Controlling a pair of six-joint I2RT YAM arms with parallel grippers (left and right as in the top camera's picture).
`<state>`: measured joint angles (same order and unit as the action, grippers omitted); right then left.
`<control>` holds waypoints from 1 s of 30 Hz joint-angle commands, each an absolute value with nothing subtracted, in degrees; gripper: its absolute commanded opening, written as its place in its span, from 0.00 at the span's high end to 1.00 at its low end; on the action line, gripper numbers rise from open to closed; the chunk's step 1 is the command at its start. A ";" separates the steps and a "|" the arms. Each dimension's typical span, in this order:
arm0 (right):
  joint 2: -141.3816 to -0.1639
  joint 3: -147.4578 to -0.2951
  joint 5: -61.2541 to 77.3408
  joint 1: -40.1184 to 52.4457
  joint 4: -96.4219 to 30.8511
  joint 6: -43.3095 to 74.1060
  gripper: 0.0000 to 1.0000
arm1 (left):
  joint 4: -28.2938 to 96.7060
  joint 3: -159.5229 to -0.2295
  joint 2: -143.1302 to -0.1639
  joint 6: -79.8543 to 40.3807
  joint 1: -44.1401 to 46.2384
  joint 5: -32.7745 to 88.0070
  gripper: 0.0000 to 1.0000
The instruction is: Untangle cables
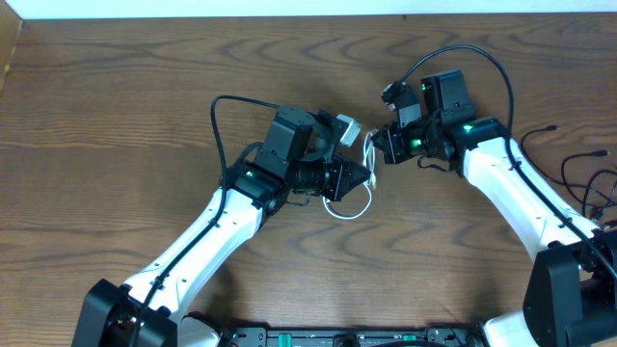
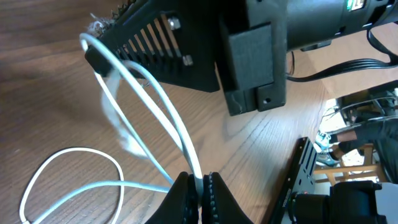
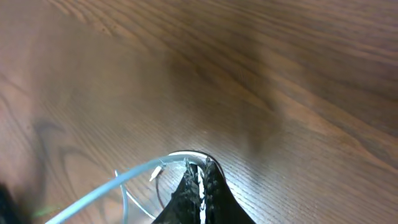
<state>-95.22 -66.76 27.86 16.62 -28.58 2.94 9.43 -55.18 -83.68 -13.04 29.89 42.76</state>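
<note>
I have both arms meeting over the middle of the wooden table (image 1: 116,106), tips almost touching. The left gripper (image 1: 364,176) is pinched fully closed on the white cable (image 1: 349,209). In its wrist view the strands run down into the seam between the two fingers (image 2: 182,194) at the near edge of the frame. The right gripper (image 1: 378,146), just beyond it and slightly to the right, is also closed tight on this cable. In its own wrist view a bend of the cord sits across its fingertips (image 3: 188,186), with a strand trailing off to the lower left. Short lengths of cable span the gap between the two grippers, off the wood. The rest hangs as a loose loop on the near side of the left gripper, apparently resting on the table.
</note>
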 commanded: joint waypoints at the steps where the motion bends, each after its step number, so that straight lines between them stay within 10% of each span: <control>1: -95.59 -67.59 22.50 17.04 -29.52 5.50 0.99 | 9.47 -55.35 -83.05 -12.03 29.69 44.34 0.92; 11: -95.59 -67.59 11.97 17.10 -34.79 11.57 0.99 | 10.46 -55.35 -83.05 -12.03 29.71 44.36 0.92; 17: -95.59 -67.59 26.61 17.08 -34.83 4.95 0.80 | 12.01 -55.35 -83.05 -12.01 29.71 44.36 0.92; 30: -95.59 -67.59 40.25 17.26 -31.09 -0.84 0.83 | 12.82 -55.35 -83.05 -12.01 29.71 45.01 0.92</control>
<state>-95.24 -66.78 32.32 16.75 -31.20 3.79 12.69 -55.18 -83.68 -13.04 29.89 43.66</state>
